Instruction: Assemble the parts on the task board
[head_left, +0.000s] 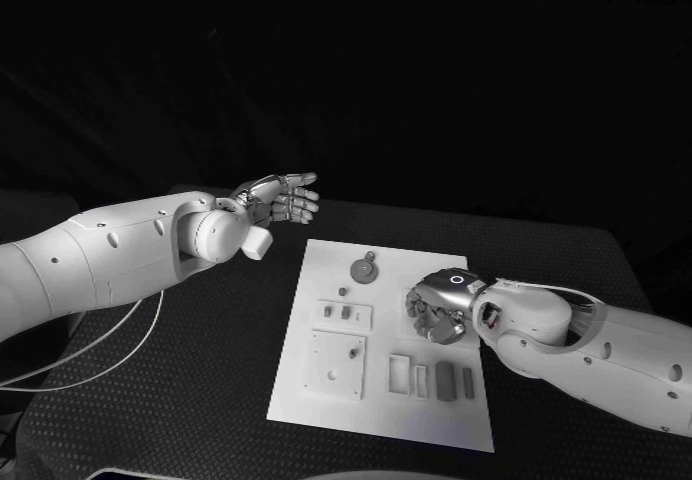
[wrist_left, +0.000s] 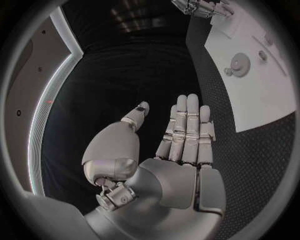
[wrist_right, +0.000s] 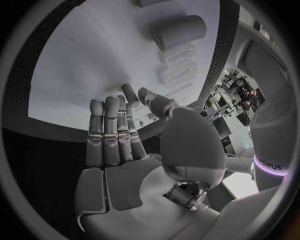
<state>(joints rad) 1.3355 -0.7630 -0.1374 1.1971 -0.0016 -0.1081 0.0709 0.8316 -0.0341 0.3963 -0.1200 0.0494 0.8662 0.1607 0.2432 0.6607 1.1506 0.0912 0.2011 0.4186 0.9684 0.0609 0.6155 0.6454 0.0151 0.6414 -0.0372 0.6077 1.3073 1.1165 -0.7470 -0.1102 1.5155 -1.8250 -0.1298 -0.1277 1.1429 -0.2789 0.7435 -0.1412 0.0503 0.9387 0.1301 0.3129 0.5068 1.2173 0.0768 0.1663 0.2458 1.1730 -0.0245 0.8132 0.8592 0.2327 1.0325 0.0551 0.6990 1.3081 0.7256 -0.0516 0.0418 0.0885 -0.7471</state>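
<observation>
The task board (head_left: 335, 300) is a white plate lying flat on the black table (head_left: 577, 260), carrying a round grey part (head_left: 365, 271) with a small tab and several oblong parts (head_left: 446, 379) in a row. The right hand (head_left: 437, 312) hovers over the board between them, fingers curled towards the thumb, holding nothing. The left hand (head_left: 283, 197) hangs beyond the board's far corner, open and empty.

Colours: white board, grey parts, black tabletop.
The task board (head_left: 325, 300) is plain white; the round part (head_left: 366, 271) and bar parts (head_left: 446, 378) on it are grey. The tabletop (head_left: 216, 350) is black with a fine woven dot texture. Left hand (head_left: 281, 197) and right hand (head_left: 437, 308) are silver on white arms.
</observation>
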